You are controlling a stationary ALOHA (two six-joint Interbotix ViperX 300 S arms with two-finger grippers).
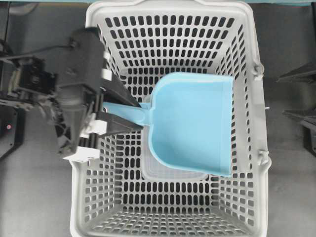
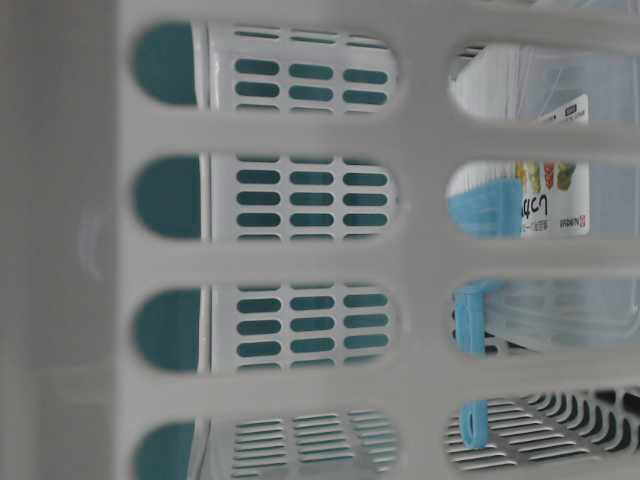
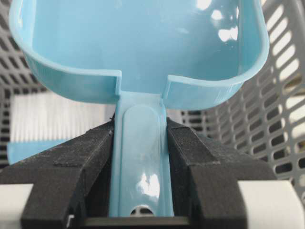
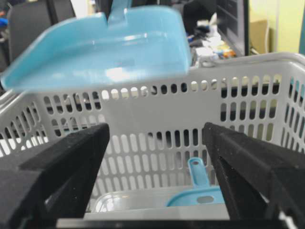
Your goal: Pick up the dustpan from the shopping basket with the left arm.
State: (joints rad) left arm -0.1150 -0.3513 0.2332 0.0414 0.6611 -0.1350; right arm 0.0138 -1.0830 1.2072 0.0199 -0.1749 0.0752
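Note:
The light blue dustpan (image 1: 192, 121) is held over the large grey shopping basket (image 1: 249, 34), with its scoop to the right and its slim handle to the left. My left gripper (image 1: 141, 115) is shut on the handle near the scoop. In the left wrist view both black fingers (image 3: 71, 157) press the sides of the handle (image 3: 140, 157), below the scoop (image 3: 138, 43). In the right wrist view the dustpan (image 4: 100, 47) hangs above the basket's rim (image 4: 248, 59). My right gripper (image 4: 156, 131) is open and empty outside the basket's right wall.
A clear plastic container (image 1: 173, 174) lies on the basket floor under the dustpan. A blue hand brush with white bristles (image 3: 57, 114) lies there too, and its handle (image 4: 198, 174) shows in the right wrist view. The table-level view looks through the basket's slotted wall (image 2: 300, 265).

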